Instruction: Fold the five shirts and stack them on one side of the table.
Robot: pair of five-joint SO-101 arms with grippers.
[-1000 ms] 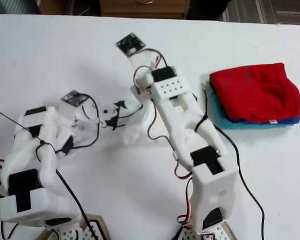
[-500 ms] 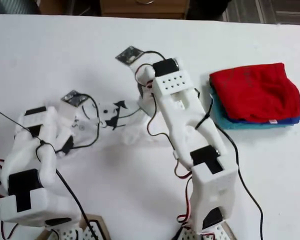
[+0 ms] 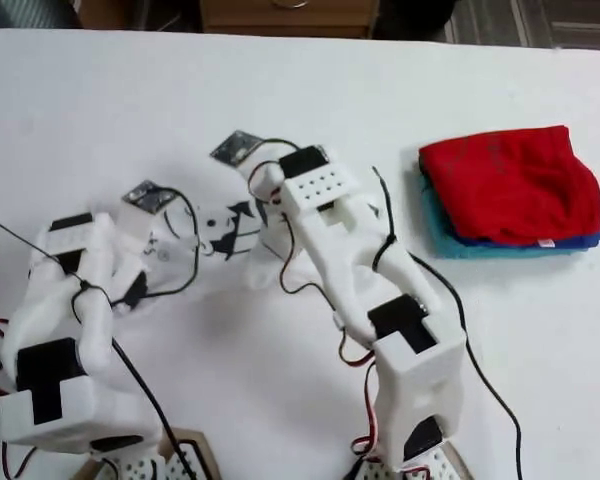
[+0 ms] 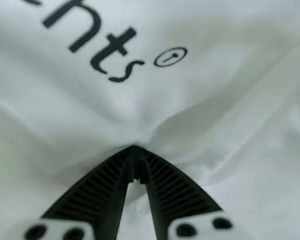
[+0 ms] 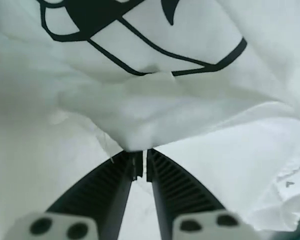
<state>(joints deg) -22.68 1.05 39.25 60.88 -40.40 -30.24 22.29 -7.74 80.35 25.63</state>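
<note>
A white worktop (image 3: 120,90) is seen from above; beyond its far edge a wooden cabinet (image 3: 290,18) and a dark floor (image 3: 540,20) can be made out. On the worktop's right side three folded shirts are stacked: a red shirt (image 3: 505,180) on top, a blue shirt (image 3: 572,241) under it and a teal shirt (image 3: 448,243) at the bottom.

A white shirt (image 3: 228,228) with black print is spread crumpled near the middle of the worktop, between the two arms and well apart from the stack. In the left wrist view the left hand (image 4: 135,167) is closed, with a ridge of the white shirt's cloth pinched at its tips just below printed lettering. In the right wrist view the right hand (image 5: 140,165) is likewise closed, with a bunched fold of the same shirt gripped beneath the black line drawing. From above, the printed part is found between the two wrists, with the right arm (image 3: 350,250) laid over the shirt's right portion.
</note>
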